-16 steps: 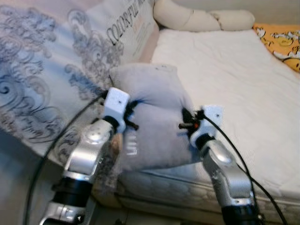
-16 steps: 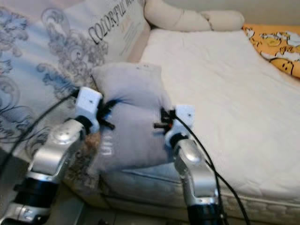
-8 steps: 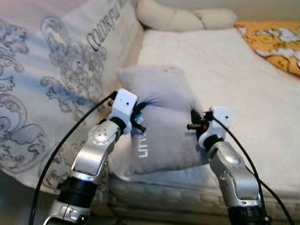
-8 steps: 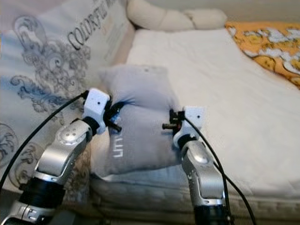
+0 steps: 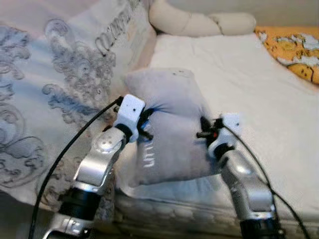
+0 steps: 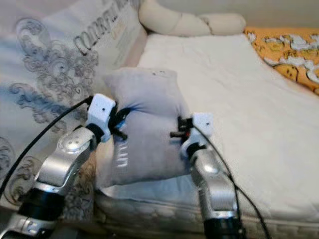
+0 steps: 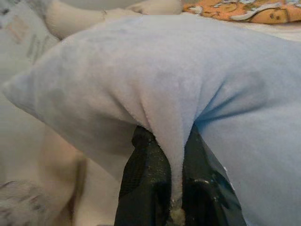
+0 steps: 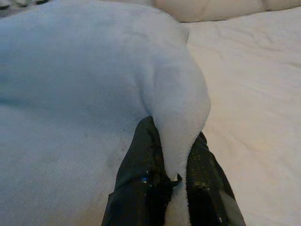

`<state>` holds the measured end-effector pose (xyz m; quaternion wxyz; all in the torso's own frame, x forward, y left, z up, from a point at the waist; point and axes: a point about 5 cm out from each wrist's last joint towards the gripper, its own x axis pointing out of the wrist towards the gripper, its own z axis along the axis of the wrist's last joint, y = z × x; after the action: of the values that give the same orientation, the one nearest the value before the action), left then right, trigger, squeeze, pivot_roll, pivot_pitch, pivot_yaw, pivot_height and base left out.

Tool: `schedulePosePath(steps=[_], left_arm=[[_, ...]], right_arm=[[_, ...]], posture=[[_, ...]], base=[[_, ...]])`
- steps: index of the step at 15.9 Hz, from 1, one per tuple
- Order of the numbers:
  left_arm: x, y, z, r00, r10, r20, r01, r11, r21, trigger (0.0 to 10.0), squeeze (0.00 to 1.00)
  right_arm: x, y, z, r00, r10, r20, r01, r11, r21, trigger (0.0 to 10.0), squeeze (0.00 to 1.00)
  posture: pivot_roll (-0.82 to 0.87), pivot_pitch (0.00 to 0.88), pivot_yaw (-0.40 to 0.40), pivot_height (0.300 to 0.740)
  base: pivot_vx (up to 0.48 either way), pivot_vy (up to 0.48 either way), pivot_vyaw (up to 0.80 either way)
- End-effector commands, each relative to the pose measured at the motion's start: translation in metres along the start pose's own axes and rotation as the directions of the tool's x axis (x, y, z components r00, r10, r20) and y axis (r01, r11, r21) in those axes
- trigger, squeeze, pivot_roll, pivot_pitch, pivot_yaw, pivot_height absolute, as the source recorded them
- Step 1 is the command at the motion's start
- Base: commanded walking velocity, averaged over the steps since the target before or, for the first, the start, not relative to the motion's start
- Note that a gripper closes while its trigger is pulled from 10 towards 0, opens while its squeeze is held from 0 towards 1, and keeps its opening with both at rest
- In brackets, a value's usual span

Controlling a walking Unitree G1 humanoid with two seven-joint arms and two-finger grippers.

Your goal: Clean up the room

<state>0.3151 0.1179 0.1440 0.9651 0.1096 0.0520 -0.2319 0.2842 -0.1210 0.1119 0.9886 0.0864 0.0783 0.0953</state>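
Grey pillow (image 5: 169,124) held up over the near edge of the white mattress (image 5: 259,94), pinched on both sides at mid-height. Left gripper (image 5: 145,122) clamped on a fold of the pillow's left edge; right gripper (image 5: 203,130) clamped on a fold of its right edge. Judged step: carrying the pillow onto the bed, probably toward the near left corner, against the patterned quilt.

To do it well: keep both pinches even and level, so the fabric neither slips from one side nor twists. Move both arms together, holding the same gap between them, since pulling apart could strip the thin folds out. Lift enough to clear the mattress edge before going forward, and release only once the pillow rests flat.

Head views give the layout: patterned quilt (image 5: 55,84) at left, orange printed cloth (image 5: 294,47) at far right, white lettering on the pillow's lower front. Wrist views add the grip itself: black fingers (image 7: 141,188) pressed close with a ridge of plush between them, likewise on the right (image 8: 141,174).
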Motion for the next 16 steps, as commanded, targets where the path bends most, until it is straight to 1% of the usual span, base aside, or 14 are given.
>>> schedulePosePath(steps=[1,3,4,6,7,8,10,11,12,13,14,15,16], left_arm=[[-0.003,0.011,0.010,0.998,0.048,0.041,-0.048,0.999,0.017,10.0,0.00],[-0.002,0.011,0.010,0.998,0.046,0.039,-0.047,0.999,0.019,10.0,0.00],[-0.001,0.010,0.009,0.999,0.029,0.029,-0.030,0.999,0.031,10.0,0.00],[0.004,0.009,0.009,1.000,-0.016,0.020,0.014,0.996,0.086,10.0,0.00],[0.010,0.013,0.011,1.000,-0.020,0.020,0.018,0.995,0.100,10.0,0.00],[0.016,0.017,0.013,1.000,-0.024,0.012,0.022,0.993,0.117,10.0,0.00],[0.029,0.025,0.017,0.999,-0.040,-0.012,0.042,0.984,0.175,10.0,0.00],[0.040,0.033,0.024,0.999,-0.048,-0.022,0.052,0.974,0.221,10.0,0.00],[0.044,0.036,0.027,0.999,-0.048,-0.025,0.053,0.968,0.244,10.0,0.00],[0.051,0.041,0.034,0.999,-0.045,-0.021,0.050,0.959,0.280,10.0,0.00],[0.054,0.042,0.037,0.999,-0.041,-0.016,0.044,0.955,0.292,10.0,0.00],[0.061,0.044,0.043,0.999,-0.039,-0.005,0.039,0.951,0.306,10.0,0.00],[0.067,0.042,0.049,0.999,-0.040,-0.005,0.039,0.943,0.329,10.0,0.00]], right_arm=[[0.001,-0.001,0.005,1.000,-0.002,0.023,0.002,1.000,-0.011,10.0,0.00],[0.001,-0.001,0.005,1.000,0.002,0.020,-0.001,1.000,-0.011,10.0,0.00],[0.002,-0.001,0.005,1.000,0.000,0.015,0.000,1.000,-0.014,10.0,0.00],[0.009,-0.003,0.002,1.000,-0.023,-0.005,0.023,1.000,-0.003,10.0,0.00],[0.014,-0.005,0.000,0.999,-0.041,-0.021,0.041,0.999,0.015,10.0,0.00],[0.019,-0.008,-0.001,0.998,-0.056,-0.035,0.057,0.998,0.014,10.0,0.00],[0.029,-0.010,-0.005,0.995,-0.081,-0.066,0.084,0.995,0.045,10.0,0.00],[0.038,-0.009,-0.010,0.990,-0.103,-0.097,0.111,0.990,0.086,10.0,0.00],[0.042,-0.009,-0.013,0.988,-0.110,-0.112,0.122,0.986,0.109,10.0,0.00],[0.049,-0.007,-0.018,0.984,-0.122,-0.131,0.140,0.980,0.141,10.0,0.00],[0.051,-0.006,-0.020,0.985,-0.114,-0.128,0.135,0.977,0.168,10.0,0.09],[0.055,-0.004,-0.023,0.985,-0.116,-0.130,0.142,0.967,0.210,10.0,1.00],[0.058,-0.001,-0.029,0.983,-0.110,-0.148,0.142,0.963,0.227,10.0,1.00]], posture=[[-0.10,0.000,0.036,0.740],[-0.10,0.000,0.034,0.740],[-0.10,0.000,0.035,0.740],[-0.11,0.000,0.035,0.740],[-0.11,0.000,0.035,0.740],[-0.10,0.001,0.037,0.740],[-0.11,0.008,0.040,0.740],[-0.10,0.025,0.053,0.740],[-0.10,0.025,0.053,0.740],[-0.11,0.050,0.068,0.740],[-0.11,0.054,0.071,0.740],[-0.12,0.062,0.076,0.740],[-0.12,0.067,0.079,0.740]], base=[[0.270,0.000,0.00],[0.257,0.000,0.00],[0.000,0.000,0.00],[0.000,0.000,0.00],[0.000,0.000,0.00],[0.000,0.000,0.00],[0.000,0.000,0.00],[0.000,0.000,0.00],[0.000,0.000,0.00],[0.000,0.000,0.00],[0.000,0.000,0.00],[0.000,0.000,0.00],[0.000,0.000,0.00]])
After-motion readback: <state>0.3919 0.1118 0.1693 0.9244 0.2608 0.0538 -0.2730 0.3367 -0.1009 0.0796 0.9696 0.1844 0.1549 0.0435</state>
